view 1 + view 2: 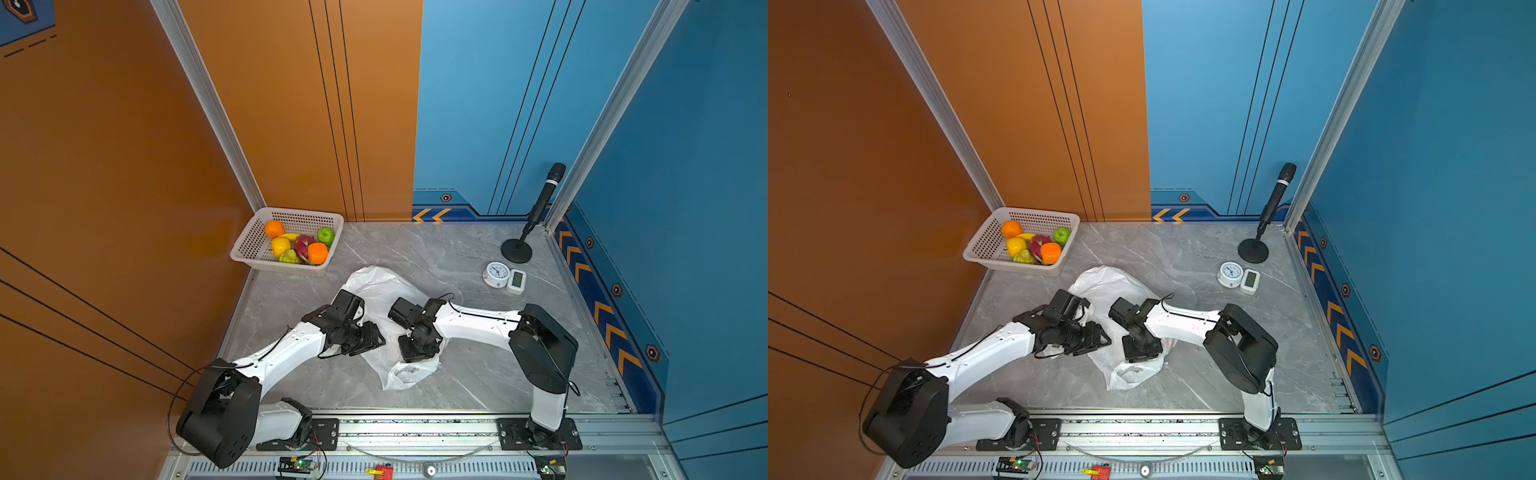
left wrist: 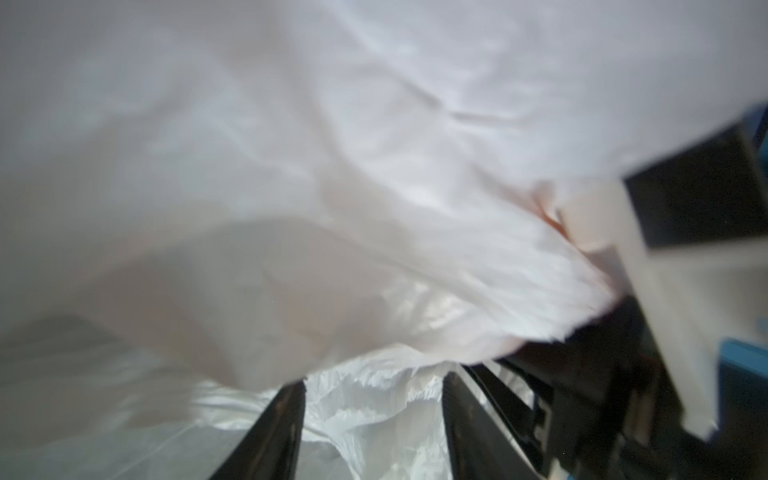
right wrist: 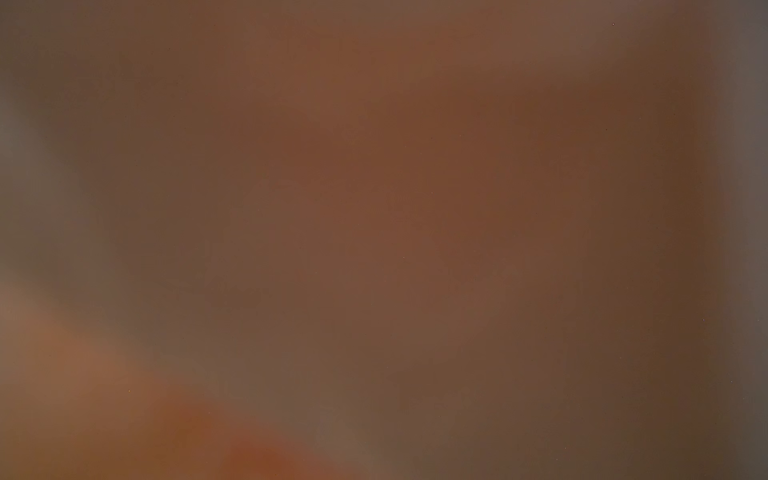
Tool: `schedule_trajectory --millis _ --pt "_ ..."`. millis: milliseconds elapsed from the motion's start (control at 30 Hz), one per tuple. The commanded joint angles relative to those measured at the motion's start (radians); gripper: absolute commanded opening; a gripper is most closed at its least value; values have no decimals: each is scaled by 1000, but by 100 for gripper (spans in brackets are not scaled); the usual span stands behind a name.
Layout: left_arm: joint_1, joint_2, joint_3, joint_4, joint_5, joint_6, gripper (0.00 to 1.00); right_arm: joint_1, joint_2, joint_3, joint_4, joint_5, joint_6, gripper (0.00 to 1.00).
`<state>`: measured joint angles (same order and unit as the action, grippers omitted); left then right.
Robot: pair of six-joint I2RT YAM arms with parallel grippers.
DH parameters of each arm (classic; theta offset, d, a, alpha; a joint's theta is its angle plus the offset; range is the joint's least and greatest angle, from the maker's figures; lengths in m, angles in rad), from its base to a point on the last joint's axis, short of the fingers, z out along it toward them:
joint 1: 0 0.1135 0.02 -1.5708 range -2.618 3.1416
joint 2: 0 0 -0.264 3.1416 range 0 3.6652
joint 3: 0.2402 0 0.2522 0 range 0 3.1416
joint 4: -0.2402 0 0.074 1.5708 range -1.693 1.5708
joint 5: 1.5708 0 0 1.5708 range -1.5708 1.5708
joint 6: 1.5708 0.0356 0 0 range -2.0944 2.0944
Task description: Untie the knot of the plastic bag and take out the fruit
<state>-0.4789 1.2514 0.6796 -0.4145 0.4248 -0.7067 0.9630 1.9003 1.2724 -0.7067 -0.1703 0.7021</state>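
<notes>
The white plastic bag lies crumpled and puffed up in the middle of the table in both top views. No knot shows on it. The fruit sits in the white mesh basket: an orange, a yellow one, a dragon fruit, a green one and a second orange. My left gripper stands open against the bag, with plastic past its fingers. My right gripper points down into the bag, its fingers hidden. The right wrist view is an orange-brown blur.
A microphone on a round stand is at the back right. A white clock and a small white device lie in front of it. A banana is in the basket too. Walls close three sides.
</notes>
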Motion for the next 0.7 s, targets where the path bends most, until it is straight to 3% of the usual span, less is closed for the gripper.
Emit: schedule_trajectory --millis 0,100,200,367,500,667 --pt "-3 -38 17 17 39 -16 74 -4 13 -10 126 29 -6 39" --pt "1 -23 11 85 64 -72 82 0 24 33 116 19 -14 39" --pt "-11 22 15 138 52 -112 83 -3 -2 28 134 4 -15 40" --pt "-9 107 14 184 -1 -132 56 -27 -73 -4 136 -42 -7 42" --pt "-11 181 51 197 19 -108 44 -33 -125 -37 149 -60 -2 45" --pt "-11 227 53 143 -4 -85 19 -66 -178 -41 152 -50 27 49"
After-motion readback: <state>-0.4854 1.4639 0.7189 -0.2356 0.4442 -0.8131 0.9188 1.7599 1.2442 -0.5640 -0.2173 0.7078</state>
